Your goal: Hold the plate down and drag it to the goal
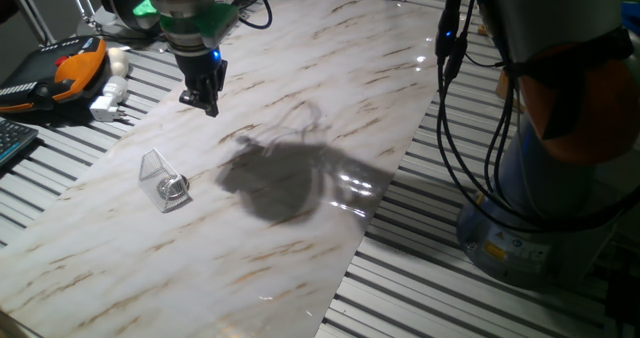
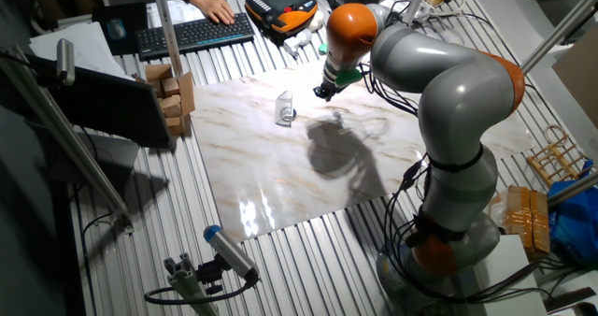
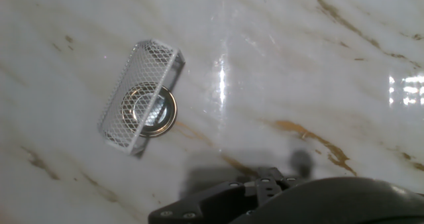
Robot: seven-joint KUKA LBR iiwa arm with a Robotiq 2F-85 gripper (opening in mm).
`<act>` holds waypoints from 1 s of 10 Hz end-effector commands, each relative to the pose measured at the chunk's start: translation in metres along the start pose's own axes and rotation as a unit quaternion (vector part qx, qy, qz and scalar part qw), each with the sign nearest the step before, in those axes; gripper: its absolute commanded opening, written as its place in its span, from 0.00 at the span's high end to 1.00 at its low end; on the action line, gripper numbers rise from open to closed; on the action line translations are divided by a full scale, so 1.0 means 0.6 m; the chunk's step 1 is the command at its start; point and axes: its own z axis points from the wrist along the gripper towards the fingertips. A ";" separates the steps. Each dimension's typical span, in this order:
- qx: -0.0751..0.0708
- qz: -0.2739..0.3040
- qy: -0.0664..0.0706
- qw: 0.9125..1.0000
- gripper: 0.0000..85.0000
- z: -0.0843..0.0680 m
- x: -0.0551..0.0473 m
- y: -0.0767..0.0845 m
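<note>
My gripper (image 1: pixel 204 104) hangs above the marble table (image 1: pixel 330 98), touching nothing; its jaws look nearly together, but I cannot tell for sure. The plate (image 1: pixel 175 187) lies well apart from it, toward the table's near-left end in one fixed view. In the hand view the plate (image 3: pixel 151 109) already sits under the goal (image 3: pixel 139 95), half beneath its mesh cover. Nothing stands between. A keyboard (image 2: pixel 192 33) and pendant (image 2: pixel 283 0) lie off the slab.

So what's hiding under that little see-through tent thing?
The small silver plate sits under the goal, a mesh-topped tent. Its ring and darker centre show through the mesh, and one edge pokes out. The marble beneath the plate is covered.
</note>
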 end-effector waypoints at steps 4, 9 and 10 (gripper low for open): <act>0.000 0.002 0.001 1.000 1.00 0.001 0.001 0.002; 0.001 0.006 -0.002 1.000 1.00 0.006 0.007 0.012; 0.001 0.005 -0.002 1.000 1.00 0.005 0.007 0.011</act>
